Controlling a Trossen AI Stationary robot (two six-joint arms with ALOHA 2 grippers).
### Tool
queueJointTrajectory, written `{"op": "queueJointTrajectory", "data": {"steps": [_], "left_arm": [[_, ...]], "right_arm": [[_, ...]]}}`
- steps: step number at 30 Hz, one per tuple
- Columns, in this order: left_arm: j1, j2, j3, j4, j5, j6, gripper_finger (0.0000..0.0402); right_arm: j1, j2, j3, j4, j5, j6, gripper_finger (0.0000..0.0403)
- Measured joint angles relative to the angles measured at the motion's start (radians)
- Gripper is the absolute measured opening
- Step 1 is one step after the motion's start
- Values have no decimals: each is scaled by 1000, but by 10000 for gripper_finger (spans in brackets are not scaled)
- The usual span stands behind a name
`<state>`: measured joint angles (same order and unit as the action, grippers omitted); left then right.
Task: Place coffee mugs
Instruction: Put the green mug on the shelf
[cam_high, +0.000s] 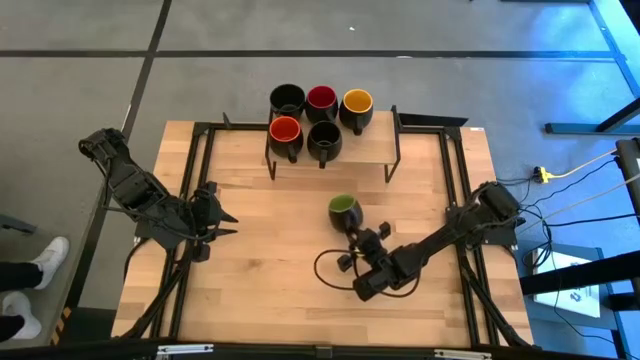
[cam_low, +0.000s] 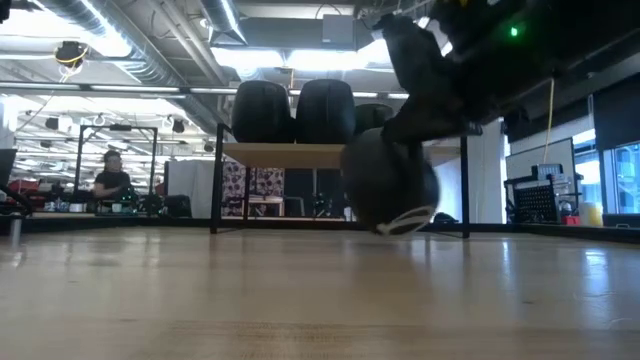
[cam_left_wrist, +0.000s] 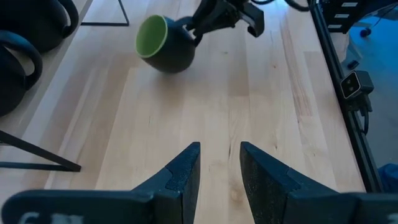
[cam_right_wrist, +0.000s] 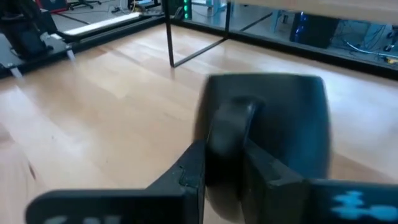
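A dark mug with a green inside (cam_high: 345, 210) is near the middle of the table, held by my right gripper (cam_high: 354, 233), which is shut on its handle. It also shows in the left wrist view (cam_left_wrist: 165, 43) and in the low view (cam_low: 390, 185). Five more mugs stand on a low wooden shelf (cam_high: 370, 152) at the far edge: black (cam_high: 287, 99), dark red (cam_high: 321, 98), yellow (cam_high: 357, 103), orange-red (cam_high: 285, 130) and black (cam_high: 323, 136). My left gripper (cam_high: 228, 220) waits at the table's left, slightly open and empty (cam_left_wrist: 221, 168). My right gripper pinches the green mug's handle (cam_right_wrist: 231, 118) between its two fingers (cam_right_wrist: 186, 174), one on each side. The fingers come from the near right, slanting down. The mug is tilted, its mouth turned up and toward the left. Its lower side is clear of the table.
The shelf stands on thin black metal legs (cam_high: 270, 165). A black frame (cam_high: 200, 150) runs around the table top. A dark cable loop (cam_high: 325, 270) lies beside my right arm. A person (cam_low: 110, 180) sits in the room far behind; a shoe (cam_high: 45, 262) shows at left.
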<state>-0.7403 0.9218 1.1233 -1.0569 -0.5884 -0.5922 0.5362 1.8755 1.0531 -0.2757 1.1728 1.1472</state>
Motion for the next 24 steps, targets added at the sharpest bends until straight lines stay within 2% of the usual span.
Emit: {"op": "queueJointTrajectory", "data": {"steps": [6,11,15,19,24], "left_arm": [[0,0,0,0,1,0,108],[0,0,0,0,1,-1,108],[0,3,0,7,-5,0,108],[0,27,0,8,-39,1,108],[0,71,0,13,-45,50,108]], "right_arm": [[0,-41,0,-57,9,1,37],[0,-50,0,-73,9,-3,8],[0,-51,1,-61,-33,-3,8],[0,-51,1,-9,-63,-75,8],[-1,-42,1,146,-131,-241,8]]}}
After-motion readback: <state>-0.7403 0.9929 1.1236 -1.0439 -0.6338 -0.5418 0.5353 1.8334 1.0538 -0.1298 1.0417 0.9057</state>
